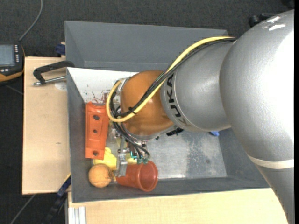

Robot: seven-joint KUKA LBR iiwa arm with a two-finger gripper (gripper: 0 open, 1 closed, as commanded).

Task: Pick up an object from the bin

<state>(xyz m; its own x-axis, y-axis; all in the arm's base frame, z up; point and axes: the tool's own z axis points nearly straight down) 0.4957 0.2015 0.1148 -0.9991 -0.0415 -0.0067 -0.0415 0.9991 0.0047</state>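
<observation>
My gripper (124,157) hangs below the orange wrist cover, low in the bin's front left corner. Its tip comes down between a small yellow piece (108,159) on its left and a red cup (141,176) that lies on its side just below and to the right. A tan ball (99,176) rests against the front wall, left of the cup and touching the yellow piece. A long orange block with holes (95,129) lies along the left wall, just left of the gripper. Part of the gripper is hidden by the wrist and cables.
The big grey arm covers part of the bin's right half and much of its middle. A patch of bare floor shows right of the red cup. The left and front walls stand close to the gripper.
</observation>
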